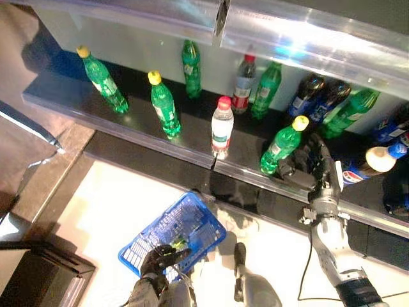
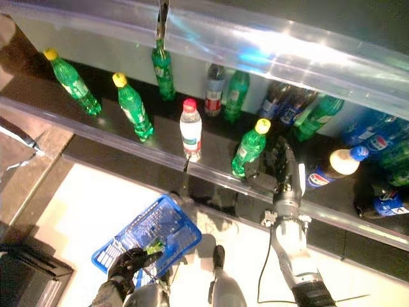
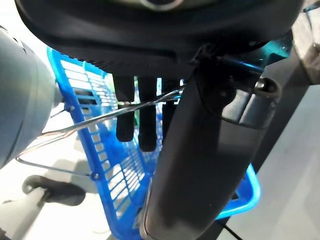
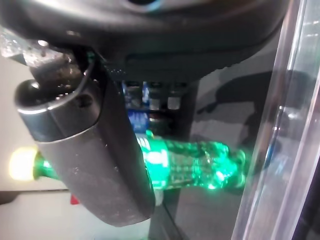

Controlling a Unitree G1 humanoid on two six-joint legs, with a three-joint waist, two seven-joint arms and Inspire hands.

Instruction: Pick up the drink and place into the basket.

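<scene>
A green bottle with a yellow cap (image 1: 281, 146) stands on the dark shelf (image 1: 77, 96), near its front edge. My right hand (image 1: 313, 163) is open just to the right of it, fingers straight up along its side and the thumb by its lower part. In the right wrist view the bottle (image 4: 200, 165) lies just past the thumb (image 4: 95, 150). My left hand (image 1: 160, 257) is shut on the wire handles (image 3: 100, 120) of the blue basket (image 1: 176, 227), which hangs low in front, below the shelf.
More green bottles (image 1: 165, 105), a clear bottle with a red cap (image 1: 222, 128) and dark cola bottles (image 1: 313, 93) stand along the shelf. A clear rail (image 1: 160, 144) runs along its front edge. An upper shelf (image 1: 287, 32) overhangs the bottles.
</scene>
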